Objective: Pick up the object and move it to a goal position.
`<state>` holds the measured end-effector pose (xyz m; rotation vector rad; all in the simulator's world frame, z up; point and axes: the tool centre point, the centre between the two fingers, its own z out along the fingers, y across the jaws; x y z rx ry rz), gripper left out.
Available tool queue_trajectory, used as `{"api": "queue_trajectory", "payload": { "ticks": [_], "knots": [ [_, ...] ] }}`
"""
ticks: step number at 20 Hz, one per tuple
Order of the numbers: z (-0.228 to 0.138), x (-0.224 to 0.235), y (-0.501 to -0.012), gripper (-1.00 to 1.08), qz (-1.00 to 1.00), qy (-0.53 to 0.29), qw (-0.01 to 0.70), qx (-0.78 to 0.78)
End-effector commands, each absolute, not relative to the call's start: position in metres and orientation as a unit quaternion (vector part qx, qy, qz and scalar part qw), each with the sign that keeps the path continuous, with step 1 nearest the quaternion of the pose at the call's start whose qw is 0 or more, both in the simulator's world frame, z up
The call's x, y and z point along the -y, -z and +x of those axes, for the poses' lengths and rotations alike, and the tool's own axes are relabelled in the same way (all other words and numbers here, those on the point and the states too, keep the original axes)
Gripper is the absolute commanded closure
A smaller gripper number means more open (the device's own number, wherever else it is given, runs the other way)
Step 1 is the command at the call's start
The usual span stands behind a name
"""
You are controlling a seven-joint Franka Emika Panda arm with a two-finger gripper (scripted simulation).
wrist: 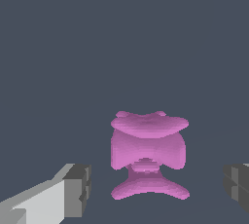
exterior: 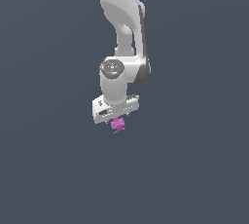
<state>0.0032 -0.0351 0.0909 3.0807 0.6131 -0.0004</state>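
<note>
object (wrist: pixel 148 157) between fingers (wrist: pixel 78 191), gaps beside

From the exterior view the arm (exterior: pixel 121 18) runs off the top edge, so its upper links and base are out of sight. The white hand (exterior: pixel 116 121) hangs straight over the pink object (exterior: pixel 117 125), covering its upper part; only a small lobed scrap pokes out beneath, too small there to make out any shape. The fingers themselves are lost behind the hand's body, and whether they touch the object cannot be told from here. In the wrist view both fingers are cut off: one grey pad (wrist: pixel 78 190) trails out through the corner, the other (wrist: pixel 237 184) is sliced by the side edge.
</note>
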Motion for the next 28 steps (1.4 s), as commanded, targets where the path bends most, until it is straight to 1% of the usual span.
{"api": "queue_trajectory", "payload": {
  "ticks": [1, 6, 13, 18, 19, 28],
  "knots": [
    [0.003, 0.035, -0.091, -0.92, 0.981, 0.000, 0.000, -0.195],
    [0.003, 0.035, -0.081, -0.92, 0.981, 0.000, 0.000, -0.196],
    [0.002, 0.035, -0.047, -0.92, 0.980, 0.000, 0.000, -0.197],
    [0.003, 0.035, -0.040, -0.92, 0.980, 0.000, 0.000, -0.197],
    [0.003, 0.035, -0.040, 1.08, 0.980, 0.000, 0.000, -0.197],
    [0.003, 0.035, -0.040, 1.08, 0.980, 0.000, 0.000, -0.197]
  ]
}}
